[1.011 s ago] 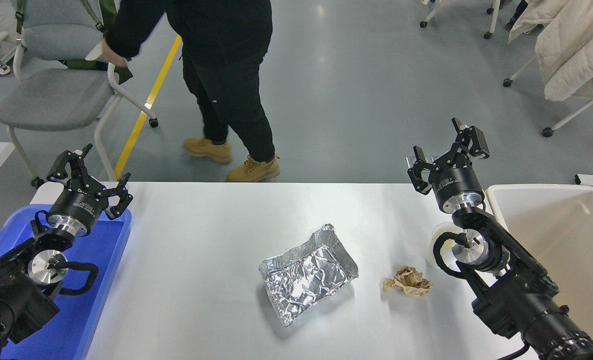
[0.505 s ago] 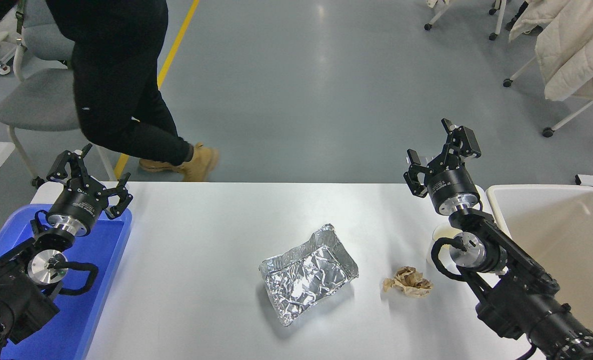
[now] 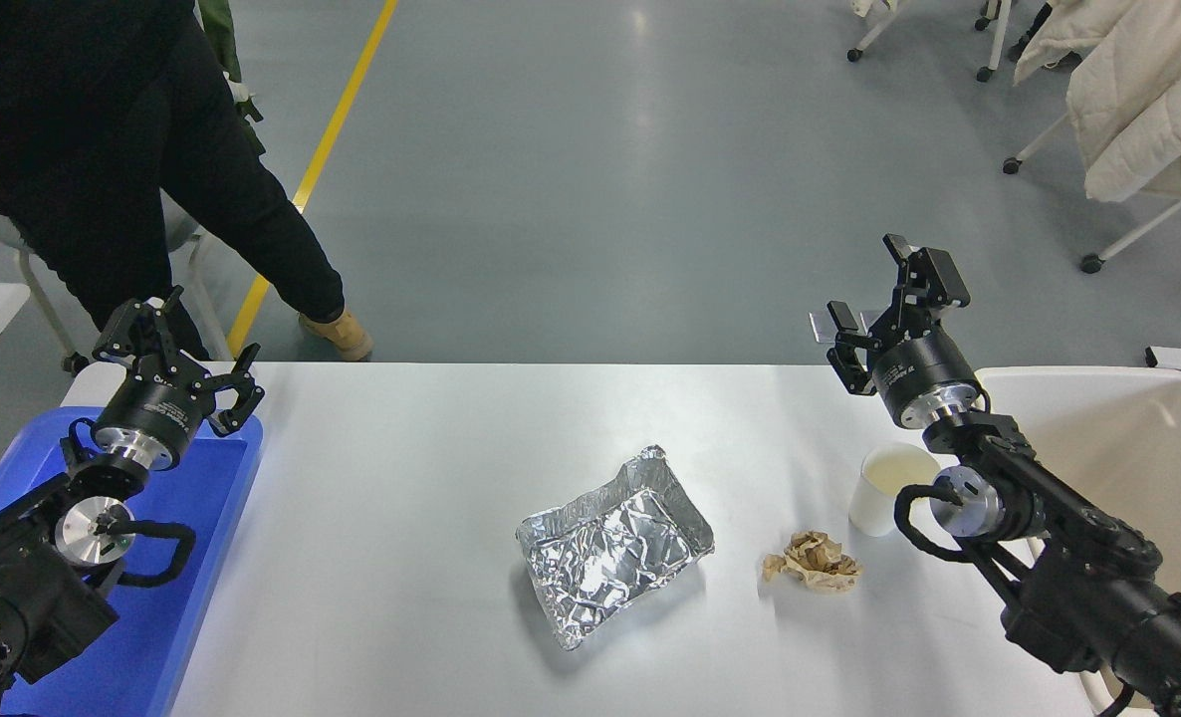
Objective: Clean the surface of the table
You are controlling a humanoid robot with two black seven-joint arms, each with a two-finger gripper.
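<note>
1. The right gripper (image 3: 889, 299) hangs above the table's far right edge, fingers spread, holding nothing.
2. Just beneath its arm stands a white cup (image 3: 887, 487), beside the beige bin (image 3: 1128, 438).
3. A crumpled brown paper (image 3: 815, 561) lies near the cup; a crushed foil tray (image 3: 610, 545) lies mid-table.
4. The table (image 3: 401, 518) spreads white under all three.
5. The left gripper (image 3: 177, 354) hangs parked over the blue tray (image 3: 172, 597), fingers spread.
6. A person (image 3: 103, 159) in black stands at the far left.
</note>
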